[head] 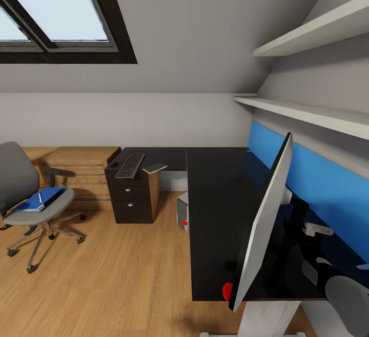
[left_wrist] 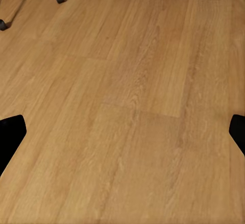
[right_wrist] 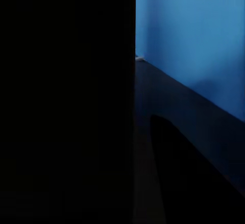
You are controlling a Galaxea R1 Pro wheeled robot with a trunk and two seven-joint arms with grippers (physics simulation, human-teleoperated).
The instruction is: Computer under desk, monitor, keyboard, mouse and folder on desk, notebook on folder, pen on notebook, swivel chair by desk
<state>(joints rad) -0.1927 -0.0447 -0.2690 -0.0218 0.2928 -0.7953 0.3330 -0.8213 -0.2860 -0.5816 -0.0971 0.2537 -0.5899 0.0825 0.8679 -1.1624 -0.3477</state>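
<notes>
On the long black L-shaped table (head: 215,198) with white legs, the wide black flat monitor (head: 264,224) stands near the front end, seen edge-on, its back toward the large blue wall panel (head: 328,183). A red dot marks its lower corner. On the far wing, above the dark drawer unit (head: 130,198) with round silver knobs, lie the slim black-keyed keyboard (head: 130,165), the small black mouse (head: 113,164) just beside it, and a thin pale-edged rectangle (head: 155,168), probably the notebook. The small silver-grey computer tower (head: 182,214) sits on the wooden floor (left_wrist: 132,106) under the table, as required.

Well apart from the table, the grey swivel chair (head: 20,188) carries the flat bright blue folder (head: 40,199) on its seat, with a thin white pen (head: 40,197) lying on top. Judgement: keyboard and mouse are too far from the monitor; the folder, notebook and pen stack is not yet built.

The left claw (left_wrist: 122,132) is released, its 2 dark fingertips (left_wrist: 11,132) spread wide above bare floor, holding nothing. In the right wrist view a dark surface and the table top show against the blue panel; the right claw's state cannot be told.
</notes>
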